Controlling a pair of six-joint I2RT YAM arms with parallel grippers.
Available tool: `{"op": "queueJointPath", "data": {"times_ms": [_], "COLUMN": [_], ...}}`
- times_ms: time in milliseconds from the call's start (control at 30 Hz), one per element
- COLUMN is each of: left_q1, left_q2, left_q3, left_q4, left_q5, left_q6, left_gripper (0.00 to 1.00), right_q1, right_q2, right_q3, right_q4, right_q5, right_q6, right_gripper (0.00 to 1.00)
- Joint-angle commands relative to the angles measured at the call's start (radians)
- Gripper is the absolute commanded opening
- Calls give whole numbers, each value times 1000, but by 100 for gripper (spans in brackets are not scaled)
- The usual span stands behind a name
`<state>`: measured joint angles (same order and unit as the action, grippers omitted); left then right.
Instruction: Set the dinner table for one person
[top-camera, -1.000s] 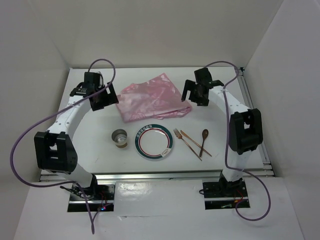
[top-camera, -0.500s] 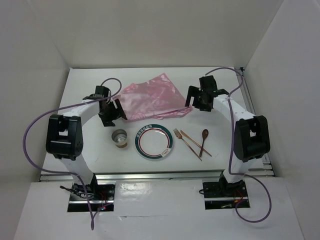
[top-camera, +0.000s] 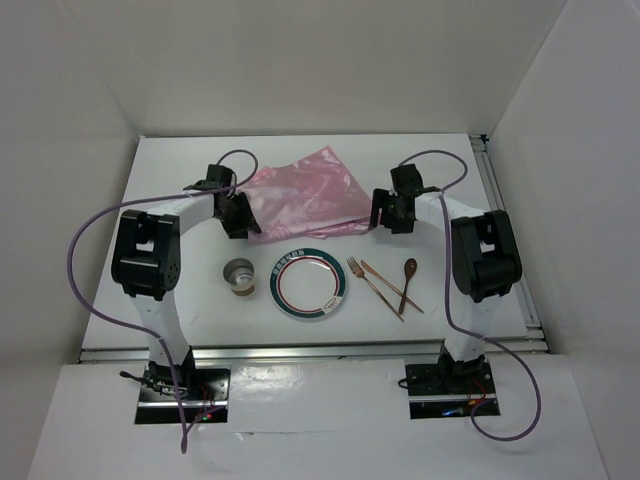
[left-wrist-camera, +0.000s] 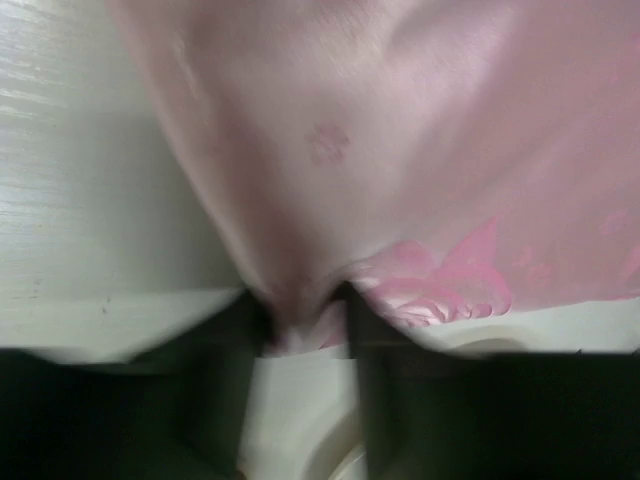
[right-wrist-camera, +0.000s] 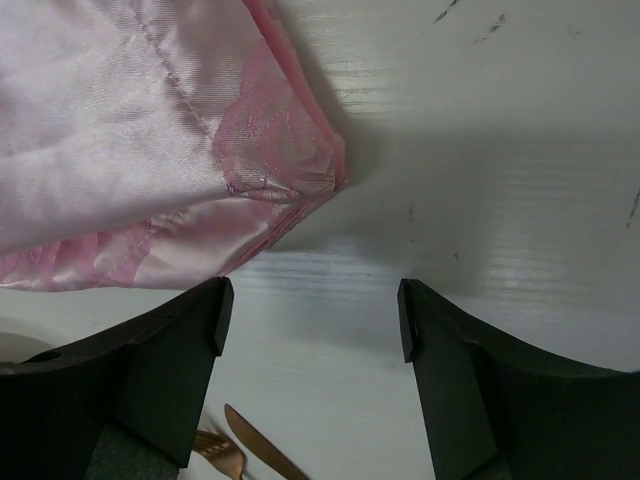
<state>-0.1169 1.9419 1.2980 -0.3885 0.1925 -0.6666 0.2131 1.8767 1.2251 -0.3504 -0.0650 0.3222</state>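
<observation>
A crumpled shiny pink placemat (top-camera: 300, 195) lies at the back middle of the white dinner table (top-camera: 185, 300). My left gripper (top-camera: 238, 216) is at its near left corner. In the left wrist view the gripper (left-wrist-camera: 300, 312) is closing on a bunched fold of the placemat (left-wrist-camera: 400, 150). My right gripper (top-camera: 386, 213) hangs low by the near right corner. In the right wrist view it (right-wrist-camera: 315, 300) stands open over bare table, just in front of the placemat corner (right-wrist-camera: 290, 160), with nothing between its fingers.
In front of the placemat stand a small metal cup (top-camera: 239, 276) and a round plate (top-camera: 282, 290) with a green and red rim. A copper fork (top-camera: 372, 283), knife (top-camera: 391, 286) and dark spoon (top-camera: 408, 280) lie to the plate's right. Silver rails edge the table.
Both arms have swung inward and down to the placemat's near corners. The left gripper is closing on the cloth. The right gripper's jaws have narrowed slightly but stay open.
</observation>
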Motion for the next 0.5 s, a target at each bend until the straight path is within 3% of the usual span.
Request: {"op": "queueJointPath", "data": {"times_ms": [0,67,300,467], "left_q1": [-4,-4,-4,-15], "left_q2": [29,29,-15,-24], "left_q3": [41,82,315,405], "left_q4": [4,-44,-136,-148], "left_q5": [19,19,56,168], "left_q6": [22,48,125,147], "left_gripper": [26,1,0,0], "right_q1": [-11,-21,-21,-21], "right_q2": [18,27,-11,27], "right_q3": [48,66,-6,-15], "right_q4": [51,18,71,83], "right_q5": [-62,-97,-214,-229], "right_q6": [-8,24,239,334], "right_gripper": [80,82,77,76]}}
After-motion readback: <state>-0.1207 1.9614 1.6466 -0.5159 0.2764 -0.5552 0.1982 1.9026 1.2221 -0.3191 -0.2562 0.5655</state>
